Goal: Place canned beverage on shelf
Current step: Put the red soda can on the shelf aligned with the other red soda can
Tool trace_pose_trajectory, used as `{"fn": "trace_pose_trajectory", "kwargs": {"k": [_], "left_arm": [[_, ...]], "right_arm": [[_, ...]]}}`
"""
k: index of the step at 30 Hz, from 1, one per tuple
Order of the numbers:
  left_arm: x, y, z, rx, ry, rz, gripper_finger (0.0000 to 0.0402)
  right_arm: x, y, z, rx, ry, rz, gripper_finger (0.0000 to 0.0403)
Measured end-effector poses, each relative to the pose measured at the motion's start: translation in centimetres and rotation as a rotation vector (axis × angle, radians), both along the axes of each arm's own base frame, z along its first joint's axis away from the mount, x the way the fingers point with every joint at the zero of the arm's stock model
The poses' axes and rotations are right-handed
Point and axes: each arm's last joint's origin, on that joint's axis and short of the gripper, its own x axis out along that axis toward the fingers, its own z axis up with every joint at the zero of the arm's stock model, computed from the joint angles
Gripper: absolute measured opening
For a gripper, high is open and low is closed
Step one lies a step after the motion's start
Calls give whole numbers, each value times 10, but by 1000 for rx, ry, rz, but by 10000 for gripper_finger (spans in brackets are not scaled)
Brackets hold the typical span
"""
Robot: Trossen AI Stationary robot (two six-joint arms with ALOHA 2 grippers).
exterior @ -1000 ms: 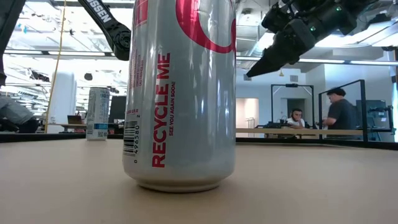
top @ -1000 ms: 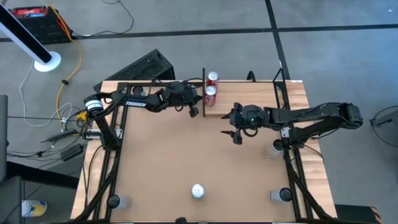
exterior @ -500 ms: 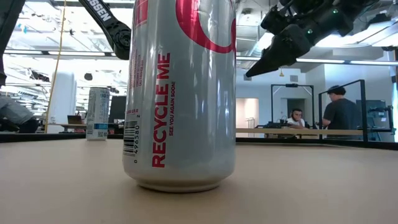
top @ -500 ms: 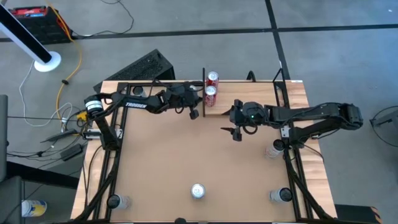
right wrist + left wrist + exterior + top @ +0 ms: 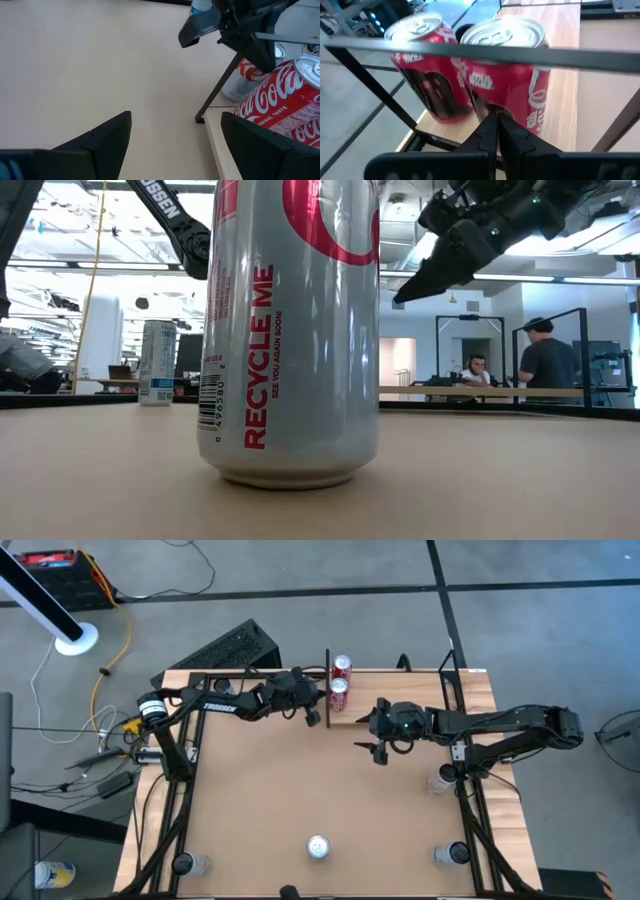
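Bench (image 5: 260, 800): a brown rectangular top inside a black frame, standing on a grey floor.
Shelf (image 5: 385, 712): a pale wood plank at the far edge of the bench, with a thin black upright bar (image 5: 327, 688) at its left end.
On the shelf: two red cola cans (image 5: 339, 691) (image 5: 342, 666) standing upright, just beside the bar, one behind the other.
On the bench: a silver can (image 5: 318, 846) upright near the front edge, well apart from the shelf.

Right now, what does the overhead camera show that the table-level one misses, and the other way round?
Only the high view shows the shelf with two red cans, beside the left gripper. Only the low view shows the silver can's "RECYCLE ME" lettering and people in the room behind. Both show the silver can and the open right gripper.
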Motion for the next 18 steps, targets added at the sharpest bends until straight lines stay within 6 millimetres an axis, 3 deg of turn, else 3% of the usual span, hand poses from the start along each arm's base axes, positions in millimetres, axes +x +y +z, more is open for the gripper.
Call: {"fn": "trace_pose_trajectory", "kwargs": {"k": [13,18], "left_arm": [[3,-2,5,-10,-67,-110,0],[2,-1,5,1,-56,-68,0]], "right_arm": [[0,1,0,5,0,3,330],[0,1,0,5,0,3,331]]}}
